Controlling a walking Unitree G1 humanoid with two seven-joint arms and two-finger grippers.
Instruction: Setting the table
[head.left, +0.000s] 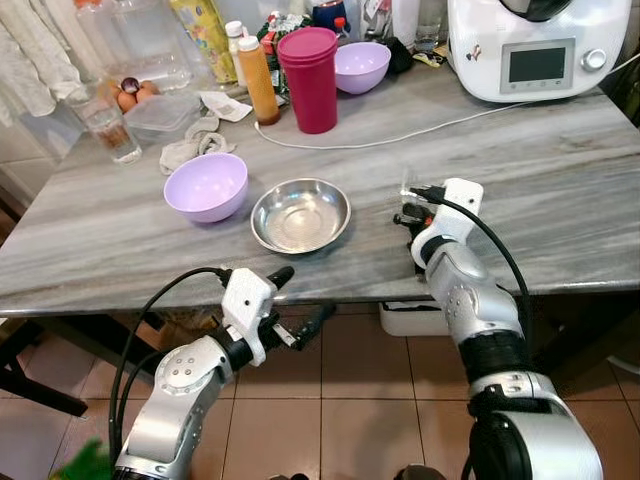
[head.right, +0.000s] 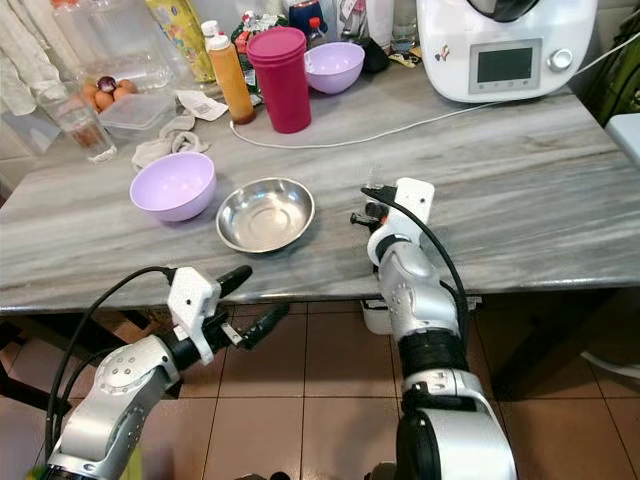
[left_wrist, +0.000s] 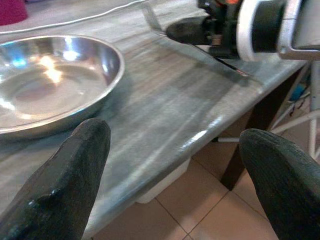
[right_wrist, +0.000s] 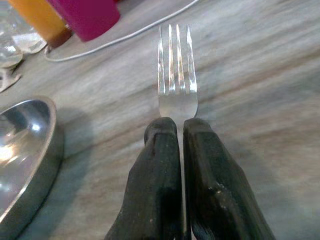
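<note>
While I set this place, my right gripper (right_wrist: 180, 131) has its fingers clenched on the fork (right_wrist: 176, 85), gripping the neck just below the tines so the head stays free and steady. It hangs low over the tabletop (head.left: 560, 190), just right of the steel plate (head.left: 300, 215), which I judge is where a fork belongs. Its long axis runs away from me toward the far edge, tines pointing at the white cable (head.left: 400, 128), lying roughly flat. My left gripper (head.left: 297, 305) waits off the near edge, fingers released, holding nothing.
</note>
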